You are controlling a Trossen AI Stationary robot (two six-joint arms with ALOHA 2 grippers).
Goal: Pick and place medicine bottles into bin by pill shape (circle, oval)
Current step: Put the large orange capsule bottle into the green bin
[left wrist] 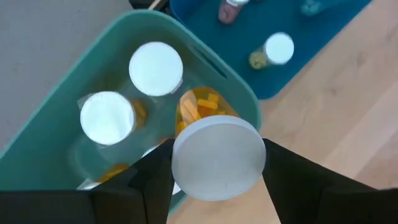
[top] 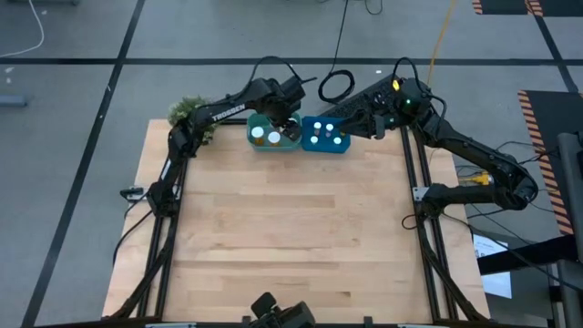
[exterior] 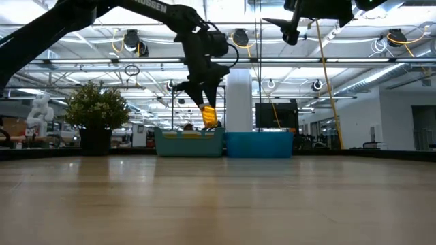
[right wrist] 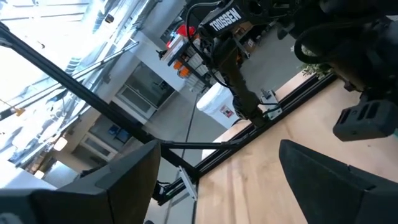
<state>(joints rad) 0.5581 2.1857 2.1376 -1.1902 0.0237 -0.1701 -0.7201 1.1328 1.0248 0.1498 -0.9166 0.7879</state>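
Note:
My left gripper (exterior: 206,95) is shut on a medicine bottle (exterior: 210,116), an orange cylinder with a white cap (left wrist: 217,158). It hangs over the right end of the teal bin (top: 258,144), beside the blue bin (top: 325,146). Inside the teal bin stand several bottles with white caps (left wrist: 155,68) (left wrist: 107,117). In the blue bin are more bottles (left wrist: 278,48). My right gripper (right wrist: 217,180) is open and holds nothing, high behind the blue bin (exterior: 259,144). My left gripper pinches the bottle's capped top (left wrist: 217,158) between its two fingers (left wrist: 155,177), coming from above and pointing down. The bottle hangs upright, cap up, its orange body (exterior: 210,117) below the fingertips. Its bottom is just above the teal bin's rim (exterior: 204,131).
The two bins stand side by side at the table's far edge. A potted plant (top: 194,115) stands at the far left corner. The bare wooden tabletop (top: 291,237) stretches toward the near edge.

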